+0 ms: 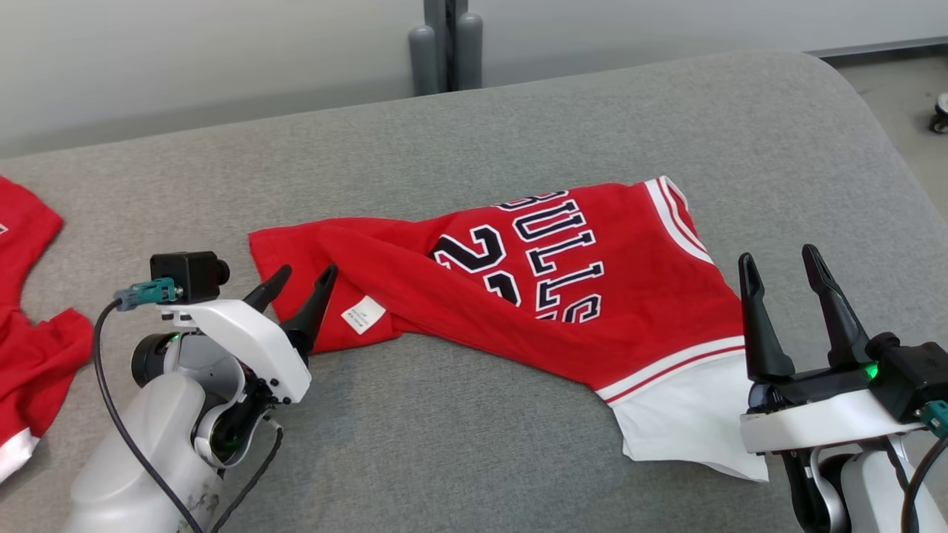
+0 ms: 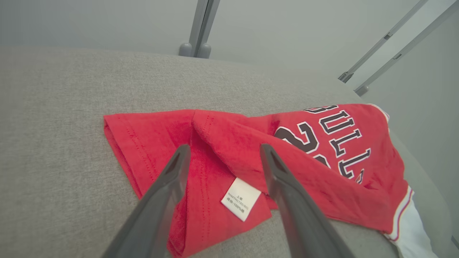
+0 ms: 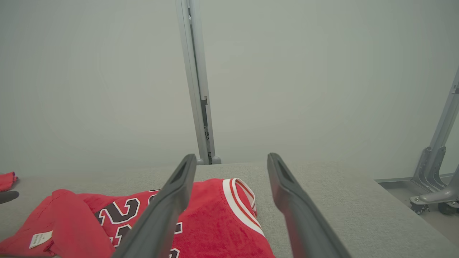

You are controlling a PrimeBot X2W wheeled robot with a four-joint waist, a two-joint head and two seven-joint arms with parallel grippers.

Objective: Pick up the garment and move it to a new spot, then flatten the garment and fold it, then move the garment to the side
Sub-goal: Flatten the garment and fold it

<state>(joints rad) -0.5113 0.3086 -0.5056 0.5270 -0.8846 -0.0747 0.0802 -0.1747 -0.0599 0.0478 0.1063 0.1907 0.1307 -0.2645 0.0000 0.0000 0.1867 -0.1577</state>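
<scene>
jersey (image 1: 644, 296): rumpled on surface (image 1: 518, 133) — not flat yet
left pincer (image 1: 307, 270): released, at hem end
right pincer (image 1: 777, 255): released, empty
to do: flatten, fold, set aside

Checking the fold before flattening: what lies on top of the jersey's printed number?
A folded-over red flap of the jersey itself crosses the number, covering its lower part; the hidden digits cannot be read.

The right gripper (image 3: 231, 157) has its jaws wide apart over a grey padded surface (image 3: 322, 200). A red garment (image 3: 215, 222) lies rumpled at lower left, its white-striped edge nearest the fingers and a white label (image 3: 39, 239) at far left. A grey post (image 3: 196, 89) stands behind.
</scene>
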